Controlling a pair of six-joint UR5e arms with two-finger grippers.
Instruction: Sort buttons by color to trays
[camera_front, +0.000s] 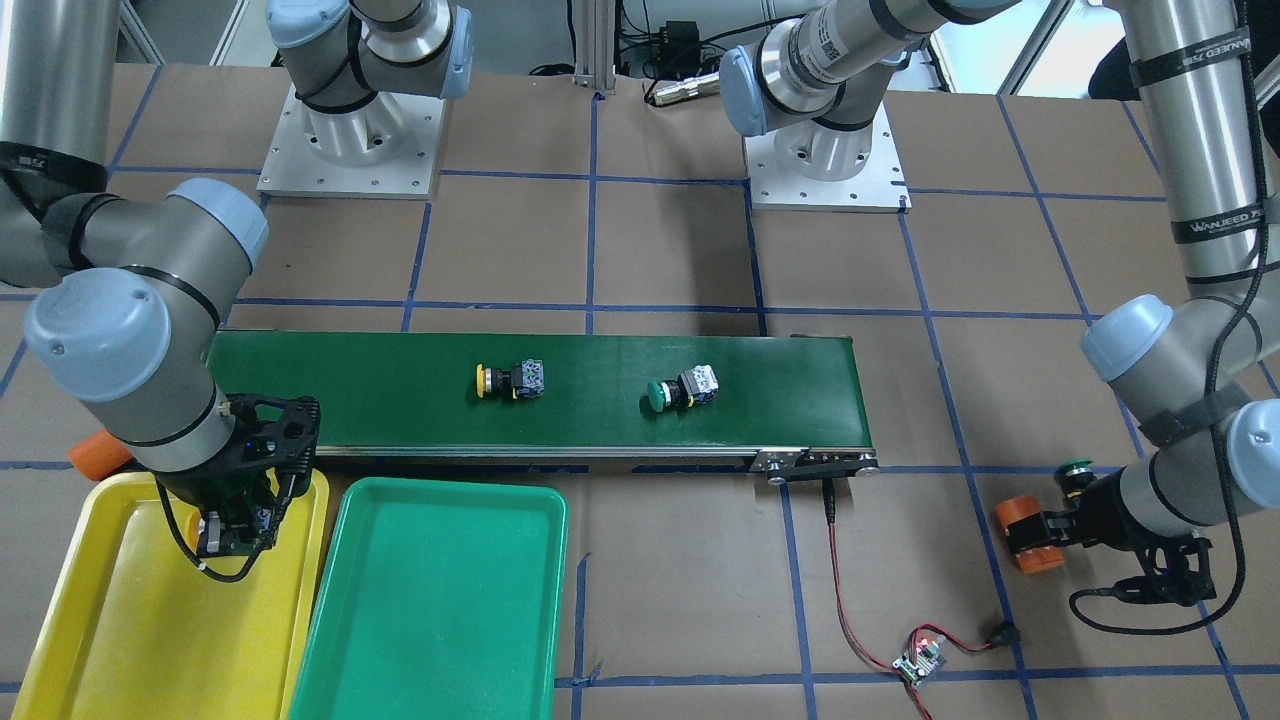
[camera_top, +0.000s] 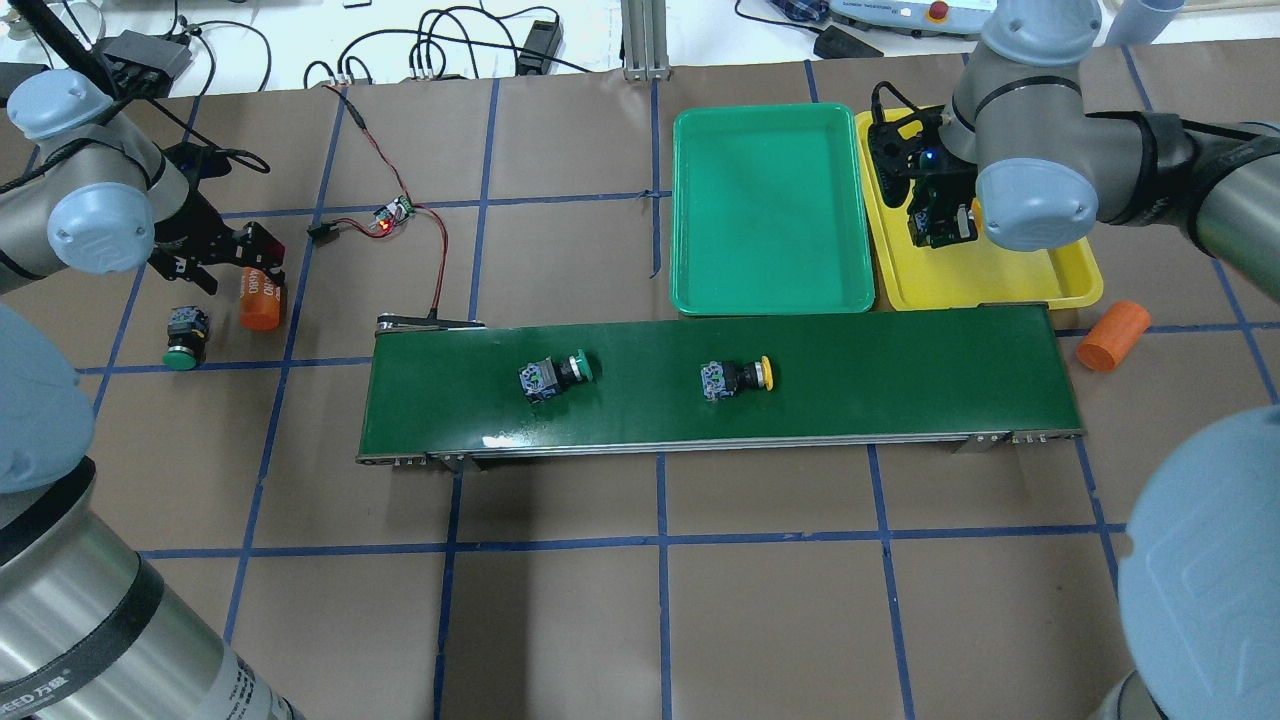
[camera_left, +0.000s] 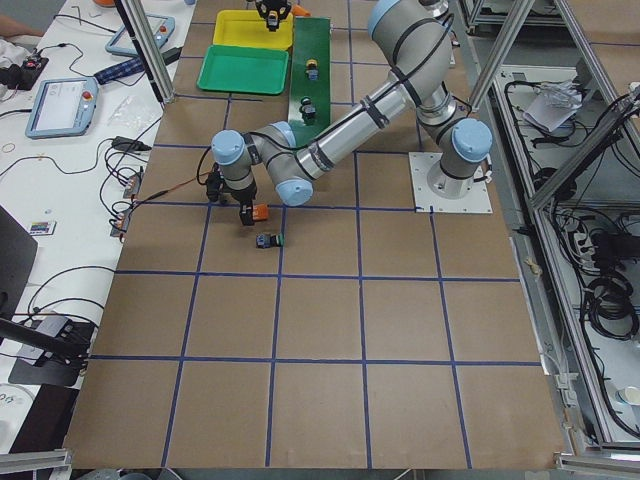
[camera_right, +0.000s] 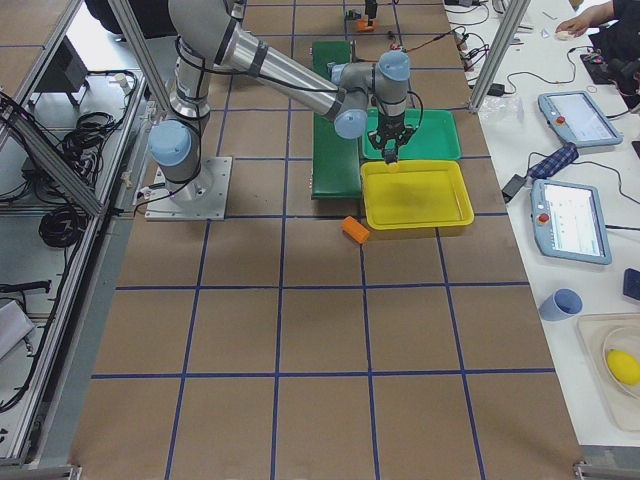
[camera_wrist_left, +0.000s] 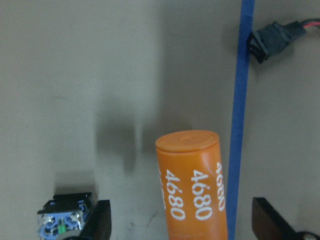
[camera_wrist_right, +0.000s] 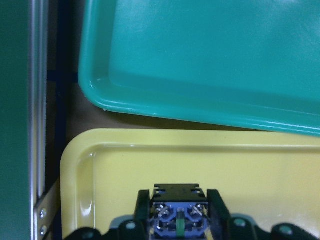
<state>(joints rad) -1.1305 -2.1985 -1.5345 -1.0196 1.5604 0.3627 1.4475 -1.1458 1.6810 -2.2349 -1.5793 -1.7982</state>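
My right gripper hangs low over the yellow tray near its corner by the green tray. It is shut on a button; I see only the button's grey-blue body, the cap is hidden. My left gripper is open and straddles the orange cylinder marked "4680", fingers on either side and apart from it. A green button lies on the table just beside that cylinder. One green button and one yellow button lie on their sides on the belt.
The long dark-green conveyor belt runs between the two arms, in front of the trays. A second orange cylinder lies off the belt's end by the yellow tray. A small circuit board with red wire lies near the left arm.
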